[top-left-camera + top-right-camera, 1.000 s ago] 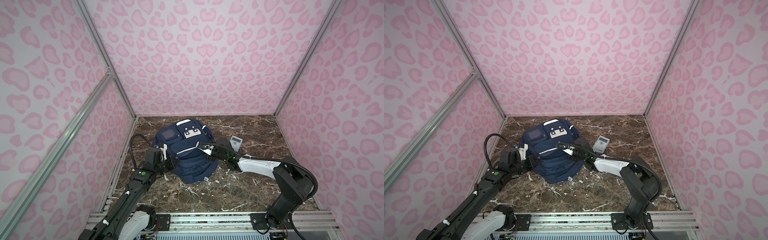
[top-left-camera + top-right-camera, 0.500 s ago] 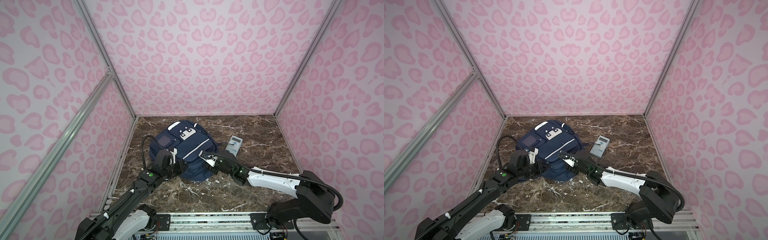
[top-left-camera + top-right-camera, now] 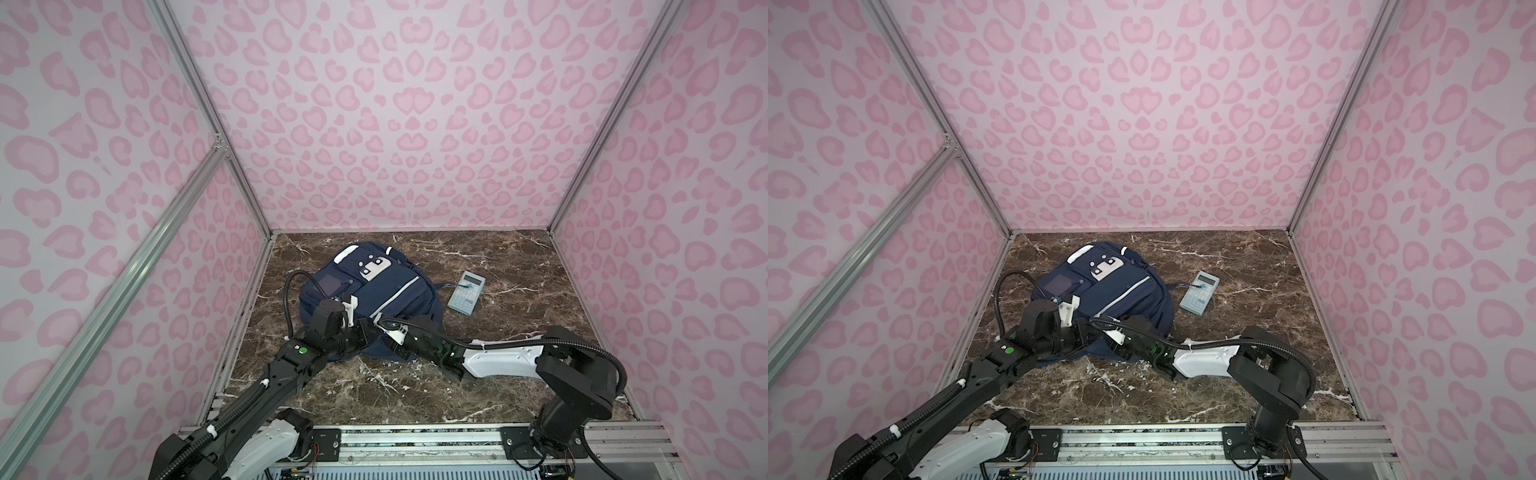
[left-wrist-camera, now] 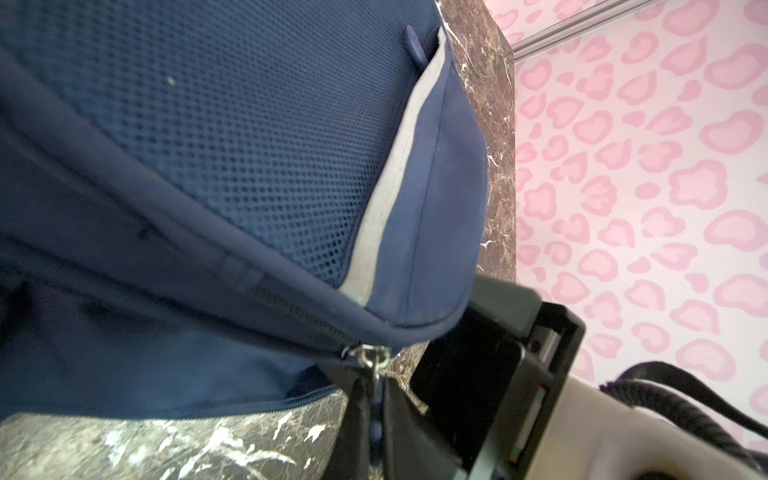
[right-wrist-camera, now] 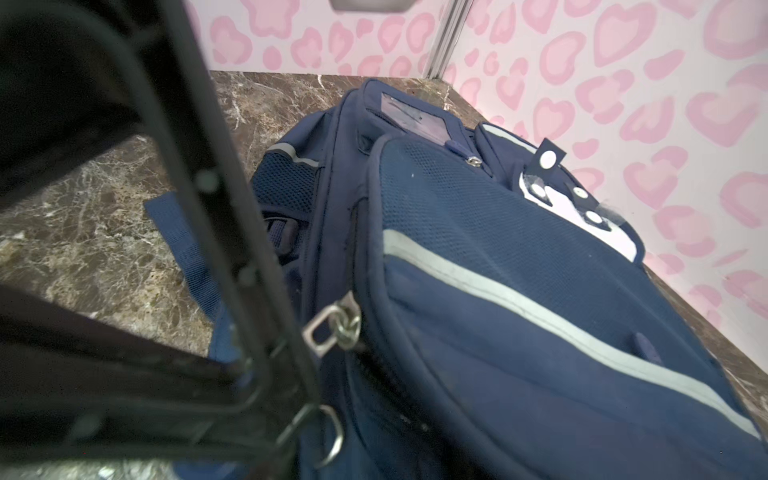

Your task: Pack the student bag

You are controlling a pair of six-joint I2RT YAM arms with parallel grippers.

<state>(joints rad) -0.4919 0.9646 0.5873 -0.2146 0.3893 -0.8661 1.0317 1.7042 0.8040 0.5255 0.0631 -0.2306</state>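
Two pincers at the student bag (image 3: 390,291): left pincer (image 4: 376,386) tight on zip pull (image 4: 371,356), right pincer (image 3: 384,334), width unclear.

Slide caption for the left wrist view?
Left gripper pinches a zipper pull at the edge of the student bag, on the marble tabletop.

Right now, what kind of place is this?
Probably a robot data-collection booth, not a real classroom: pink patterned wall panels on aluminium framing box in a marble-look tabletop, with a student bag and a calculator lying on it.
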